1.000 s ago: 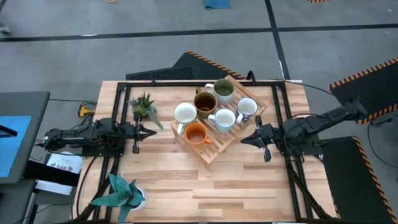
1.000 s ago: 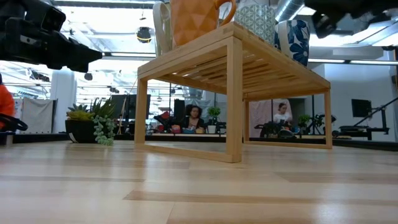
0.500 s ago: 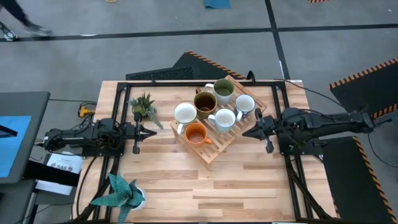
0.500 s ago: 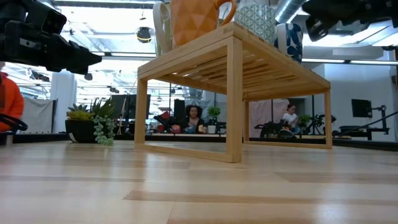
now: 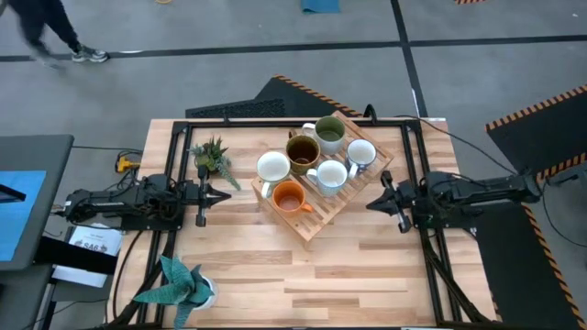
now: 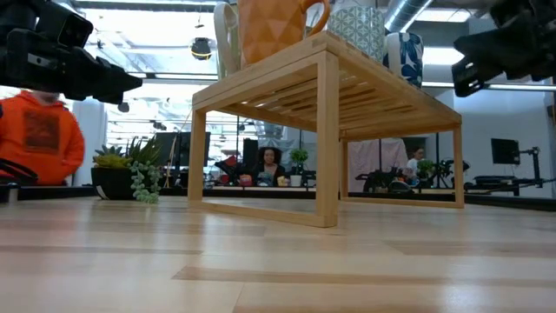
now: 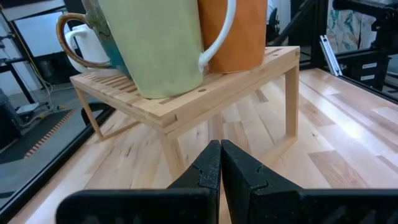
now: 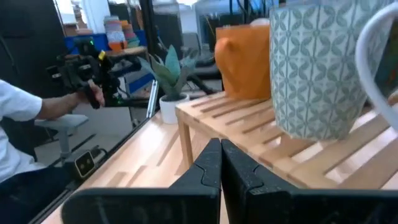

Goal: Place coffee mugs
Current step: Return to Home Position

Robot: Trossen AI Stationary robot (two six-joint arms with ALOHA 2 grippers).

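Six mugs stand upright on the slatted wooden rack (image 5: 315,220) at mid-table: cream-white (image 5: 272,167), orange (image 5: 289,196), dark brown (image 5: 302,151), green (image 5: 329,134), a pale patterned one (image 5: 331,174) and a white-and-blue one (image 5: 360,154). My left gripper (image 5: 223,195) is shut, level, a little left of the rack, pointing at the cream-white mug (image 7: 161,43). My right gripper (image 5: 371,203) is shut, just off the rack's right side, facing the patterned mug (image 8: 311,68). Neither touches anything.
A small potted plant (image 5: 213,156) stands left of the rack near the far edge, and another (image 5: 183,284) at the near left corner. Bare wood lies along the table's near half. A person in an orange top (image 6: 39,139) stands in the room behind.
My right gripper has drawn back from the rack toward the table's right edge and come slightly lower, staying shut. The mugs and rack have kept their places. A person in orange has walked into the room behind the table.
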